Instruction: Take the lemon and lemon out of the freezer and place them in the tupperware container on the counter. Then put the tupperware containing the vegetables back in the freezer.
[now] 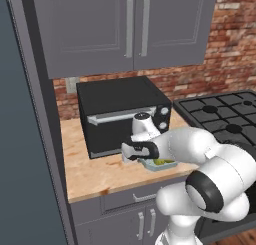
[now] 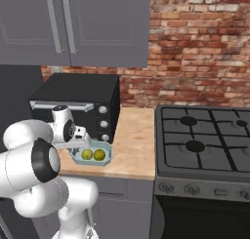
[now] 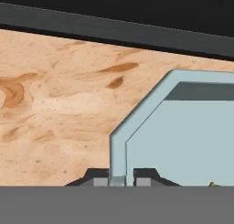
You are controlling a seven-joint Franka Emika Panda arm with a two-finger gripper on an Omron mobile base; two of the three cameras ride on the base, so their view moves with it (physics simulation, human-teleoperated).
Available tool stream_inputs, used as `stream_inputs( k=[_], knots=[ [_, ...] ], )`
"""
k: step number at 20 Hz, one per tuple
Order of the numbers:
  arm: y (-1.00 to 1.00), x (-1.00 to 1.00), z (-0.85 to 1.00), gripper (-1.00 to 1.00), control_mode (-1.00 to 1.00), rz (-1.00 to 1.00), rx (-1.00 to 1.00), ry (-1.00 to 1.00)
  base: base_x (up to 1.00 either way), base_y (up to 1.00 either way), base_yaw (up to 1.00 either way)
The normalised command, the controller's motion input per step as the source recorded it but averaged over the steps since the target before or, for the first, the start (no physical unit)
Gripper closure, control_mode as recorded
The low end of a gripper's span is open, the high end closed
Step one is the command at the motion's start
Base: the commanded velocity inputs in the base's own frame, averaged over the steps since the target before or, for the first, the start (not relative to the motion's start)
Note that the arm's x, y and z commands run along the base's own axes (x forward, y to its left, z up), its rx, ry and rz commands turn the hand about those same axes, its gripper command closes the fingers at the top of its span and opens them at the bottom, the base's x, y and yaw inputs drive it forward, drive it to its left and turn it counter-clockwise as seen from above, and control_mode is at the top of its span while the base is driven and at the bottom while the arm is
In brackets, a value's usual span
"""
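Robot arm (image 1: 210,164) fills foreground, blocking part of the worktop (image 2: 132,150). Stove (image 2: 205,140) to the right, black microwave (image 1: 122,114) just behind. Tupperware container (image 2: 93,157) near worktop's front edge, two lemons (image 2: 93,154) inside. Claw (image 3: 122,179) pinched shut on container's rim.

Tupperware container (image 2: 108,157) pale blue-grey; two lemons (image 2: 93,155) inside yellow. Tabletop (image 1: 90,169) tan, wood-grained. Microwave (image 1: 120,114) behind container black. Wall (image 2: 195,52) red brick.
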Motion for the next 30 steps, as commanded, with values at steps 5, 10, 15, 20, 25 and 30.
stream_inputs(
  k=[5, 10, 15, 20, 25, 30],
  knots=[
    [-0.01, 0.00, 0.63, 1.00, -1.00, 0.26, 0.00, 0.02, 0.00, 0.00, 0.00],
    [0.00, 0.00, 0.76, 1.00, -1.00, 0.23, -0.03, 0.04, 0.00, 0.00, 0.00],
    [0.00, 0.00, 0.83, 1.00, -1.00, 0.20, -0.11, 0.09, 0.00, 0.00, 0.00],
    [0.00, -0.02, 0.76, 1.00, -1.00, 0.13, -0.18, 0.06, 0.00, 0.00, 0.00],
    [0.00, -0.12, 0.63, 1.00, -1.00, 0.02, -0.17, 0.01, 0.00, 0.00, 0.00],
    [0.02, -0.22, 0.51, 1.00, -1.00, 0.00, -0.15, -0.05, 0.00, 0.00, 0.00]
  ],
)
